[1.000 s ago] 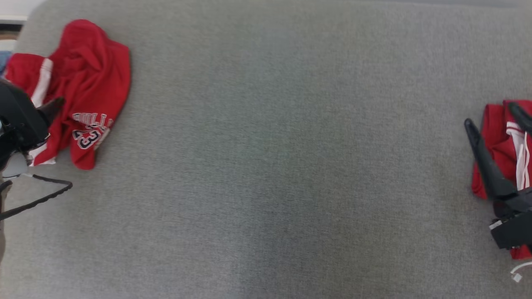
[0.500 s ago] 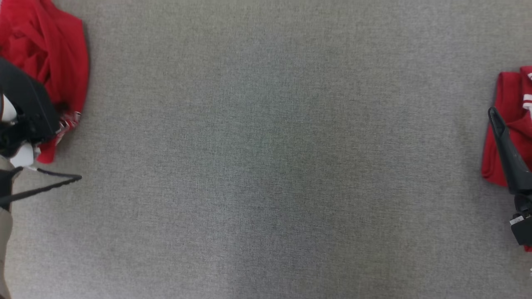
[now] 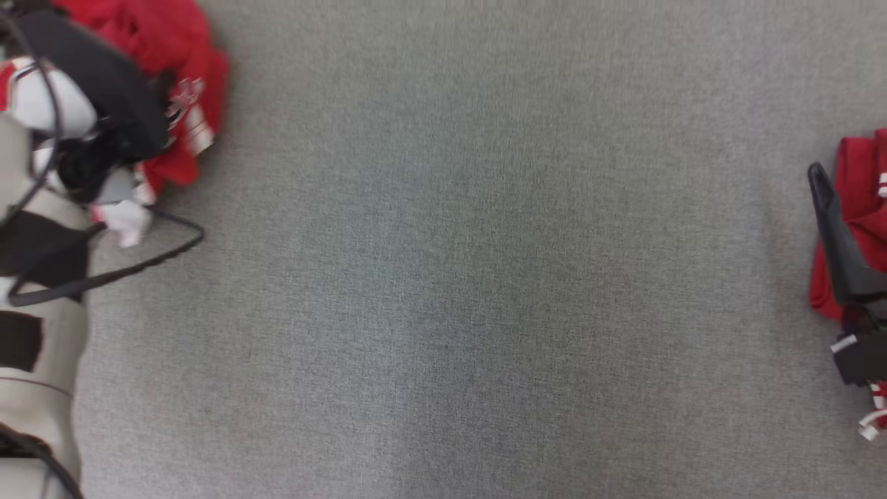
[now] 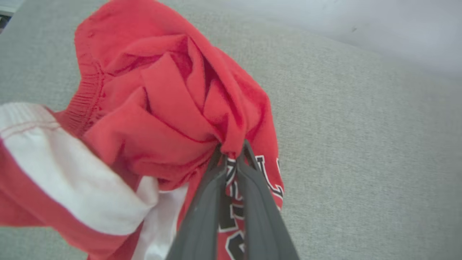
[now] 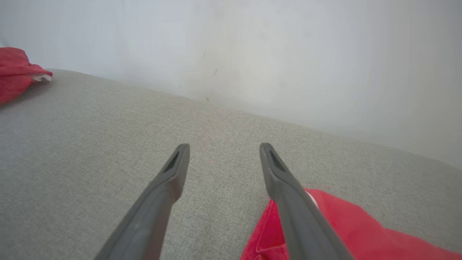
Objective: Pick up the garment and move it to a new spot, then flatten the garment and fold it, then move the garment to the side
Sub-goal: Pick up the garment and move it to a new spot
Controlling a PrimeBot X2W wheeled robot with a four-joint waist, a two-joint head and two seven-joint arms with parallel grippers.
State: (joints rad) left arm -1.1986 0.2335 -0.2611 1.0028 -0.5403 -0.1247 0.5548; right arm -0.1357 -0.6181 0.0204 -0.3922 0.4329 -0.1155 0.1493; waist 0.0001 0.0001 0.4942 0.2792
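Note:
The garment (image 3: 197,76) is a crumpled red jersey with white stripes and black-and-white lettering, at the far left of the grey surface. In the left wrist view my left gripper (image 4: 232,151) is shut on a bunched fold of the garment (image 4: 173,108), the cloth gathered around the fingertips. My left arm's black wrist (image 3: 104,90) covers part of it in the head view. My right gripper (image 5: 224,151) stands open over the grey surface with nothing between its fingers; one of its fingers (image 3: 835,239) shows at the right edge.
A second red cloth (image 3: 859,180) with white trim lies under the right gripper at the right edge, also seen as red cloth (image 5: 343,224). The grey fabric surface (image 3: 450,277) stretches between both arms. A pale wall (image 5: 252,54) backs it. A black cable (image 3: 159,256) loops by my left arm.
My left gripper has closed on the red garment's fold. The head view has shifted, so the left arm shows more. The right gripper stays open.

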